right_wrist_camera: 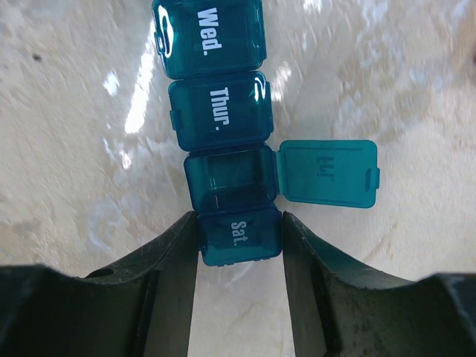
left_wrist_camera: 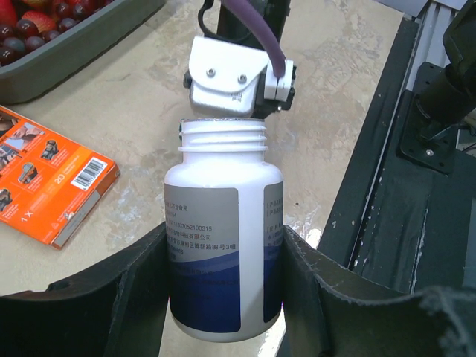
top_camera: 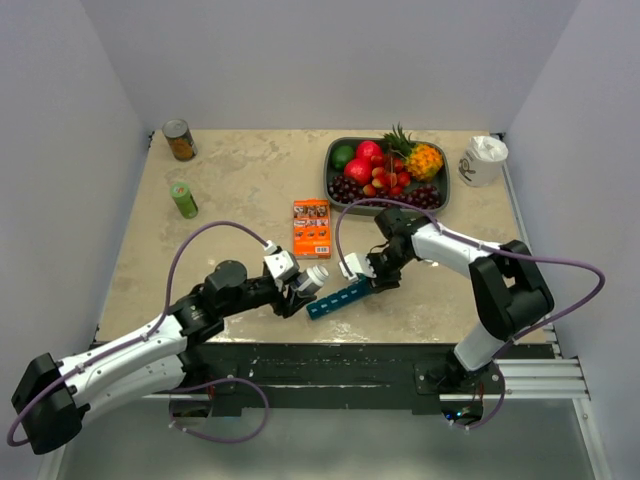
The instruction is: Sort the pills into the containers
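My left gripper (top_camera: 298, 288) is shut on the small white bottle (top_camera: 314, 277) with the blue label. In the left wrist view my gripper (left_wrist_camera: 223, 290) holds the bottle (left_wrist_camera: 223, 238) by its lower body, and its mouth is uncapped and points toward the right arm. My right gripper (top_camera: 376, 283) is shut on the "Sat." end of the teal pill organiser (top_camera: 338, 298), which lies on the table. In the right wrist view my gripper (right_wrist_camera: 239, 242) clamps the organiser (right_wrist_camera: 219, 111). The "Fri." lid (right_wrist_camera: 327, 172) is flipped open and its compartment (right_wrist_camera: 230, 180) looks empty. No pills show.
A flat orange box (top_camera: 311, 227) lies behind the organiser. A grey tray (top_camera: 331, 172) of fruit stands at the back right, with a white cup (top_camera: 483, 160) beside it. A green can (top_camera: 183, 199) and a tin (top_camera: 179, 139) stand at the back left. The black rail (left_wrist_camera: 401, 186) runs along the near edge.
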Robot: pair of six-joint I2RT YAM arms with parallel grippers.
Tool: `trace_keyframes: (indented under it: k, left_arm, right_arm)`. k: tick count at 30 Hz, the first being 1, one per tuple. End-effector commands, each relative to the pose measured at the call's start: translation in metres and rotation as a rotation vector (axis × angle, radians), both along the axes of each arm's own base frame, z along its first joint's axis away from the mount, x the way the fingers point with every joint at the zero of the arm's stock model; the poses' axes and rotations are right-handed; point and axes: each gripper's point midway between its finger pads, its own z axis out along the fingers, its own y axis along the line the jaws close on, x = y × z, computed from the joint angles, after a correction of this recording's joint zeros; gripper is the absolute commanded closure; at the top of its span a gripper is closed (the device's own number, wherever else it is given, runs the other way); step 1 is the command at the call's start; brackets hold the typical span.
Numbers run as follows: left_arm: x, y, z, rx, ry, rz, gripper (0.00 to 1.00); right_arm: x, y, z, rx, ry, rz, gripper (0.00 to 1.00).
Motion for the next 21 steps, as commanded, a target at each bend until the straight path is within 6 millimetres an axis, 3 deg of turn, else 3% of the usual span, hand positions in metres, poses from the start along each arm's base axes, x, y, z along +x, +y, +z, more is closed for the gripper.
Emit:
trace_keyframes:
  k: [1, 6, 11, 16, 21]
  left_arm:
    - [0.001, -0.003, 0.033, -0.040, -0.075, -0.017, 1.00]
    - [-0.001, -0.002, 0.033, -0.043, -0.061, -0.018, 1.00]
    - [-0.003, -0.001, 0.034, -0.046, -0.061, -0.017, 1.00]
    - [-0.005, 0.000, 0.033, -0.041, -0.051, -0.021, 1.00]
    - [-0.007, 0.001, 0.032, -0.034, -0.039, -0.022, 1.00]
  right_arm:
    - [-0.015, 0.022, 0.004, 0.025, 0.032, -0.022, 0.61]
    - [-0.021, 0.041, 0.005, 0.017, 0.050, -0.075, 0.62]
    - [-0.026, 0.046, 0.007, 0.023, 0.051, -0.084, 0.60]
    - [-0.032, 0.051, 0.016, 0.049, 0.070, -0.118, 0.38]
    - [-0.025, 0.043, 0.034, 0.045, 0.003, -0.159, 0.23]
